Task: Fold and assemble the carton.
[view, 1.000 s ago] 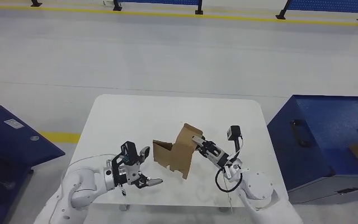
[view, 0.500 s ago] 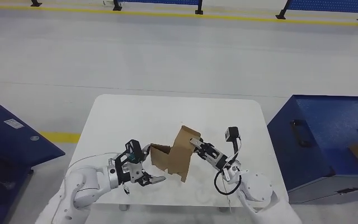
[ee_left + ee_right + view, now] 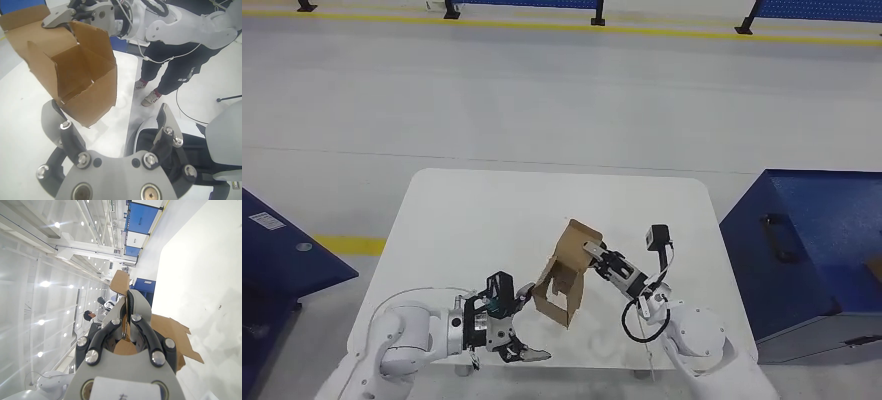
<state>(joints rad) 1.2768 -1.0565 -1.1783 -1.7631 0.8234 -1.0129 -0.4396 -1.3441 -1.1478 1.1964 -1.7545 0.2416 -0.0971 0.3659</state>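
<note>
Pinching carton top edge, right gripper holds it.

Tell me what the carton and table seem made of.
The carton looks like plain brown cardboard, matte and uncoated, going by its ragged cut edges and creased flaps. The table has a smooth white top with a faint sheen, perhaps laminate or painted board.

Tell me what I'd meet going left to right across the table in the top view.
left gripper → carton → right gripper, clamped on the carton's right edge
</note>
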